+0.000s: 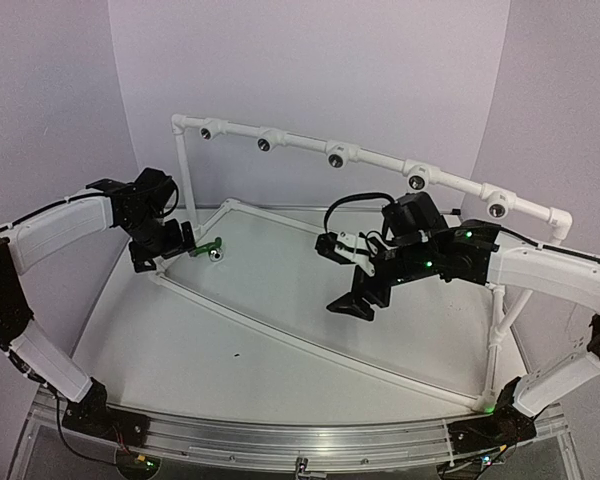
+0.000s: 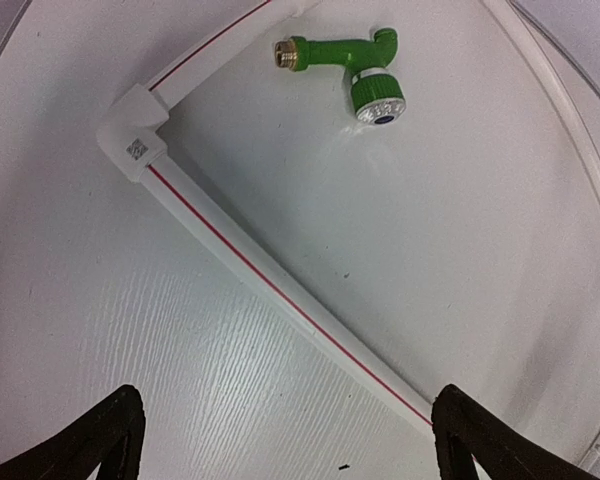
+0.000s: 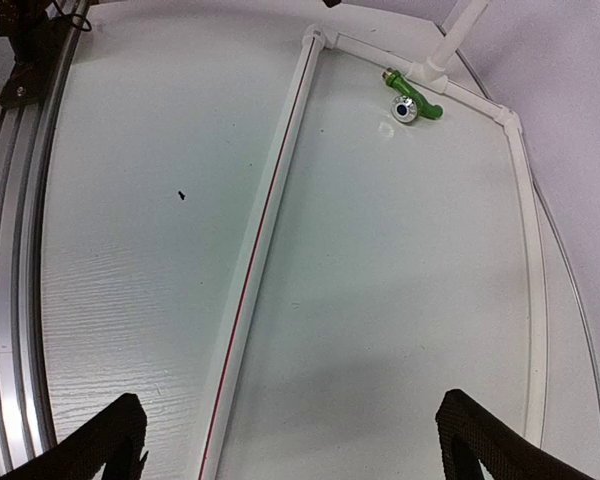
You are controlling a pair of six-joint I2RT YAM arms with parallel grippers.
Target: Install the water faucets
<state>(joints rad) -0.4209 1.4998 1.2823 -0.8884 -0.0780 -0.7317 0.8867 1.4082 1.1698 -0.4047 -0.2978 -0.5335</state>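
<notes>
One green water faucet with a shiny round end lies on the white table inside the pipe frame, close to its left corner. It also shows at the top of the left wrist view as the faucet, and far off in the right wrist view as the faucet. My left gripper hovers just left of it, open and empty; its black fingertips frame the floor pipe. My right gripper hangs open and empty over the middle of the table, well right of the faucet.
A white pipe frame lies on the table, with a raised rail at the back carrying several tee fittings with dark round sockets. A white elbow joins the floor pipes near the faucet. A metal rail runs along the near edge.
</notes>
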